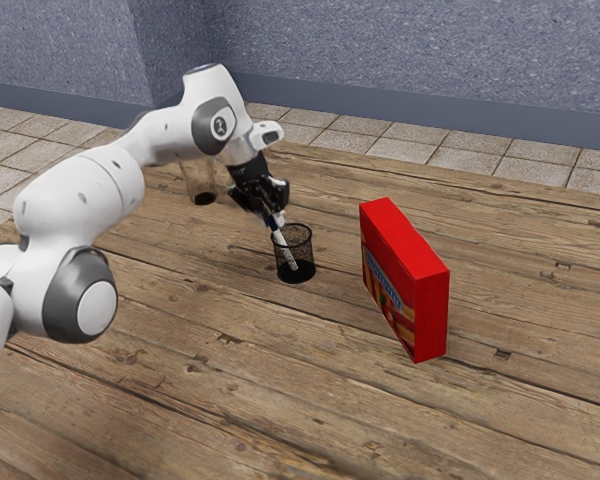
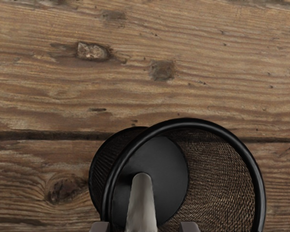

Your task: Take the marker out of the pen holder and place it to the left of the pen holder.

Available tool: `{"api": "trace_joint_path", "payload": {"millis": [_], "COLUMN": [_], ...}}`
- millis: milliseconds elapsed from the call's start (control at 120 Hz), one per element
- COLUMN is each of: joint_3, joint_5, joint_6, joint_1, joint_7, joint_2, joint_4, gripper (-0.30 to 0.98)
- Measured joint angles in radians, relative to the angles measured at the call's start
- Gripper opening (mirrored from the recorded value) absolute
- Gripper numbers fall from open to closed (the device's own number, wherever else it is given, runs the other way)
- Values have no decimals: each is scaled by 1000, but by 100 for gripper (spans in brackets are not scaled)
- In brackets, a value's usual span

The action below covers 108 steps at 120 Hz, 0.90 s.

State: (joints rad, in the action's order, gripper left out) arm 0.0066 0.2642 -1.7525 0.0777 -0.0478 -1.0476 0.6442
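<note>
one marker [image 2: 142, 203] leans inside the mesh cup [image 1: 297, 268], with the gripper [image 2: 144, 227] open around its upper end; closing off-center could knock it askew, and a slanted pull might snag and tip the cup.

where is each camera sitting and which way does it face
Exterior view: beside the arm, raised, looking down across the table; arm and pincer show.
Wrist view: on the arm's end, looking down into the pen holder; the pincer's two fingertips show at its lower edge.
Shared: table, pen holder, marker.
</note>
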Motion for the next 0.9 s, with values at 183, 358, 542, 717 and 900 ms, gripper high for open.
{"api": "trace_joint_path", "payload": {"millis": [183,358,542,717,900], "joint_3": [-14,-15,-12,32,91], "joint_5": [-3,-21,-72,-118,-185], "joint_6": [2,6,81,256,449], "joint_1": [0,-4,-5,-3,-2], "joint_7": [-4,-5,-4,-4,6], "joint_2": [8,62,224,310,307], "joint_4": [7,44,51,69,156], "gripper": [-2,-7,-9,-10,-10]}}
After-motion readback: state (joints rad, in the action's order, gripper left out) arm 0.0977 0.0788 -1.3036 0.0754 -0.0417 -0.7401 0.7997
